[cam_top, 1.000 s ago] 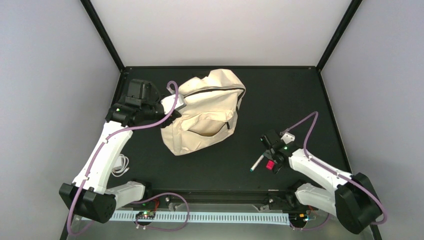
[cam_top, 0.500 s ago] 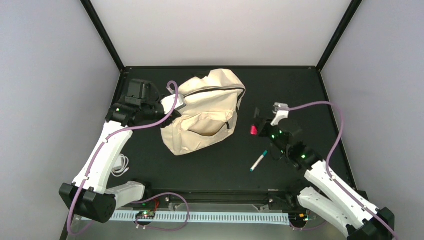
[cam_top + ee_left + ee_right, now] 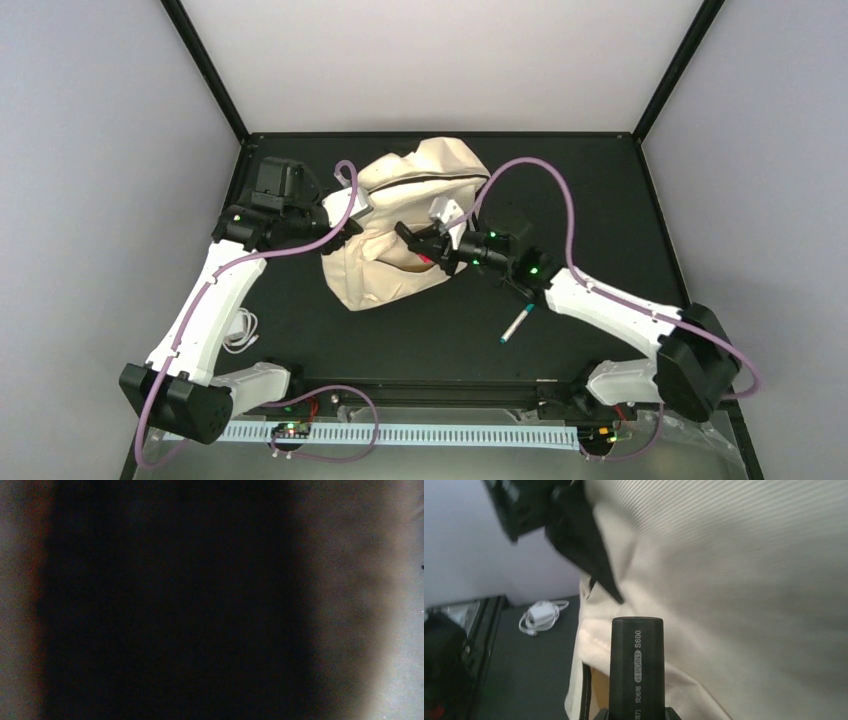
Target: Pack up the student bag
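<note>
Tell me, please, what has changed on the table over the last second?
The right gripper lifted the black H-POINT marker from beside the pen and carried it left to the front pocket of the backpack, where it now holds it at the opening. The pen, the backpack, the left gripper at the bag's edge and the white cable stayed put.

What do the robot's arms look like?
The left arm and right arm both have smooth white shells with chunky black joints and black bases. A purple cable loops along each one. Tiny green lights glow on the joints. The right gripper is black.
</note>
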